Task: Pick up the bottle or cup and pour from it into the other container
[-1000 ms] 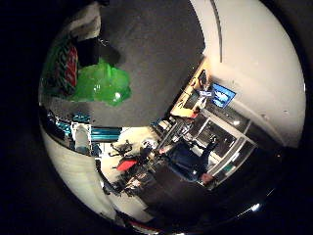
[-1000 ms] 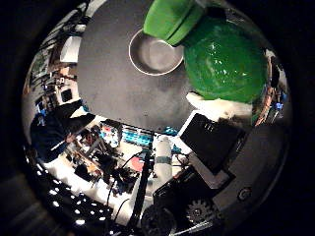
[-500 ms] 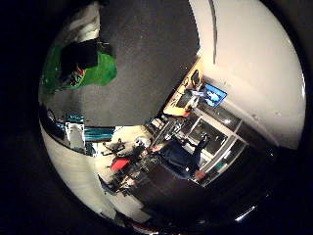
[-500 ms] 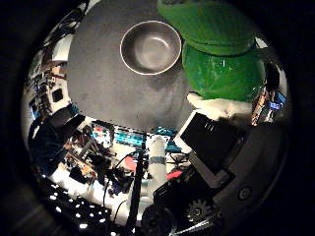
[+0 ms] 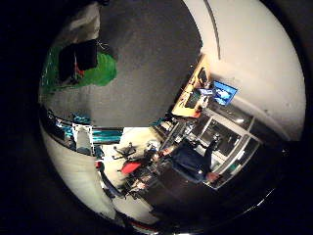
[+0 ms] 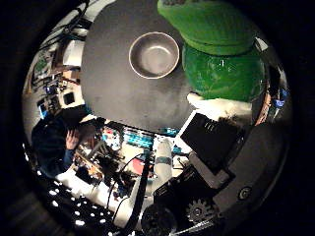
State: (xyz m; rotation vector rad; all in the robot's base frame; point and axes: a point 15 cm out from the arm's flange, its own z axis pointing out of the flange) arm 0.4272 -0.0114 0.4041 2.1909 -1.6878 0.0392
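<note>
With the green soda bottle [image 6: 221, 59] filling the upper right of the thumb-side view, close to the palm and apparently clasped by the hand's [image 6: 211, 142] fingers, it hangs beside the empty metal bowl [image 6: 154, 55] on the dark table [image 6: 113, 93], pouring not yet begun.

Both palm views were pretty dim, heavy black vignette round circular fisheye edge. Straight lines bent hard toward rim. Green bottle [image 6: 219, 54] caught small white glare specks, looked soft and blown up close to lens. Steel bowl [image 6: 154, 54] showed faint sheen inside. Dark tabletop [image 6: 113, 83] was flat, grainy. Row of bright ceiling-light dots smeared along one rim. Background room was noisy, mushy.
</note>
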